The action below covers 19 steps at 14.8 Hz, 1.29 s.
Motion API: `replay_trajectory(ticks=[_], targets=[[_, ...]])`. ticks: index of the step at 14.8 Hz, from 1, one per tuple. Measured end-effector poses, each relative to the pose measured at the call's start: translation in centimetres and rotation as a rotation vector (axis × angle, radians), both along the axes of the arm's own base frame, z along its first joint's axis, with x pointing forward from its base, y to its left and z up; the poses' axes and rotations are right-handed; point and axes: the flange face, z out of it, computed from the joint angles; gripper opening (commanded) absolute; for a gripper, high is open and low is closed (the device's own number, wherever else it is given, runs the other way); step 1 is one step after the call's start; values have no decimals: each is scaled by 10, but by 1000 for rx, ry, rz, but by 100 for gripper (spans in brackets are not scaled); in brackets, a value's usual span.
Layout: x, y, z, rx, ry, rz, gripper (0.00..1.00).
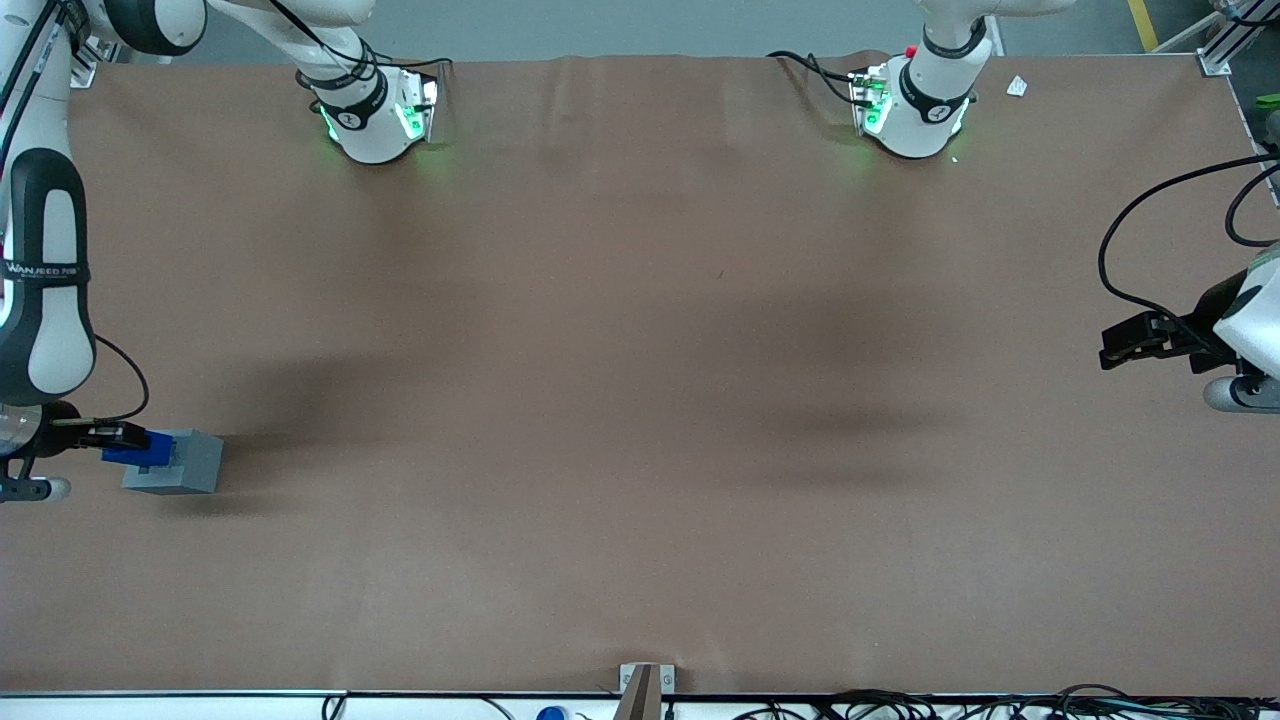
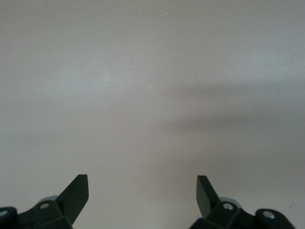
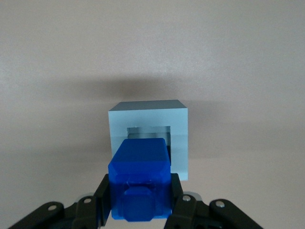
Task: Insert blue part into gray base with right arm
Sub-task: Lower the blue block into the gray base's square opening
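Brown surface (image 1: 640, 400): spans nearly the whole front view, plain and matte, with soft shadows across the middle.

Right arm (image 1: 45, 270): white with black panels and a lettered band, standing over the working arm's end of the surface, reaching down near the edge at that end.

Gray base (image 1: 178, 462): light gray cube, resting on the surface close to the working arm's end edge, nearer to the front camera than the arm bases. Square recess (image 3: 151, 136) open toward the gripper in the right wrist view.

Gripper (image 3: 141, 200): black, two-finger, positioned just beside the gray base at the working arm's end. Fingers (image 3: 106, 195) clamped on both flanks of the blue part.

Blue part (image 3: 141, 183): bright blue block, held off the surface, leading end at the mouth of the recess. Depth of entry not discernible.
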Motion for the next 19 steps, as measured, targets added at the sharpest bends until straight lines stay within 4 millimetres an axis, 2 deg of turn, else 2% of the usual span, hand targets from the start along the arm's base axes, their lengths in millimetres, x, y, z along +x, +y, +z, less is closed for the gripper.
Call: replay_trajectory(ticks=[8, 19], targets=[[2, -6, -8, -2, 6, 2, 10], [5, -1, -9, 24, -5, -6, 10]])
